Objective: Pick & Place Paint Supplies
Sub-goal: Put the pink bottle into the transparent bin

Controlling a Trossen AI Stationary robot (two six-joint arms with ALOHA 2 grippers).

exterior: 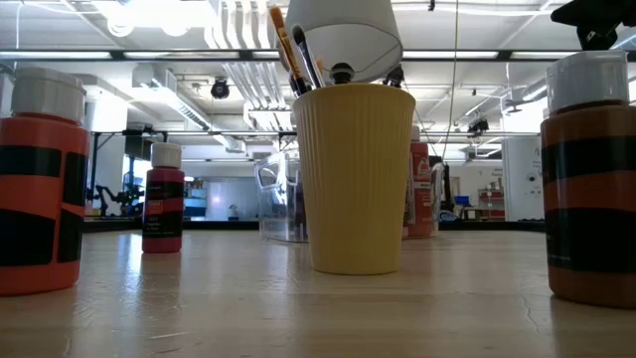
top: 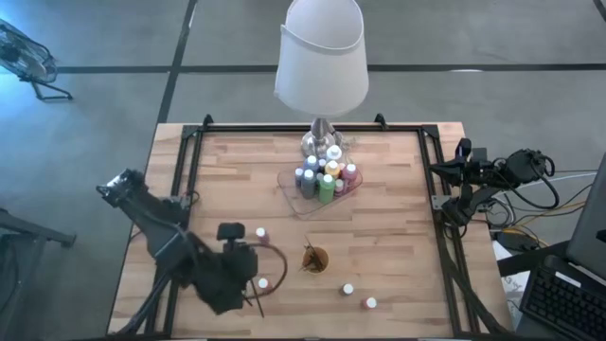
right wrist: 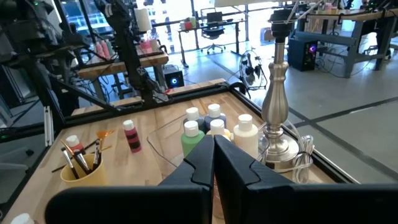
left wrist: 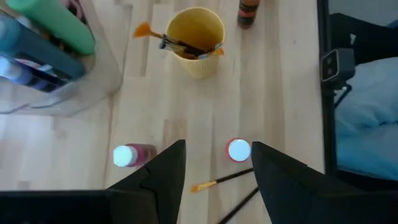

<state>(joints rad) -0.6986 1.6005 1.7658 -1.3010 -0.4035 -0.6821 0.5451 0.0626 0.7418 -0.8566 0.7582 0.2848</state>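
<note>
Left gripper (left wrist: 214, 171) part open above brush (left wrist: 222, 179), near orange cup (left wrist: 194, 42). Risk: jaw clips adjacent red bottle (left wrist: 239, 150), toppling it.

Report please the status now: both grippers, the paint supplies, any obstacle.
Left gripper open, above thin dark-handled brush lying beside small red white-capped bottle. Right gripper shut, parked at table edge. No obstacle seen.

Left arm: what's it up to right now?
The left hand hangs open above a loose white-capped red paint bottle and a thin dark-handled brush lying on the wooden table, holding nothing. Several bottles stand in the clear plastic tray, brushes in the yellow cup. The right hand waits shut at the table's edge.
</note>
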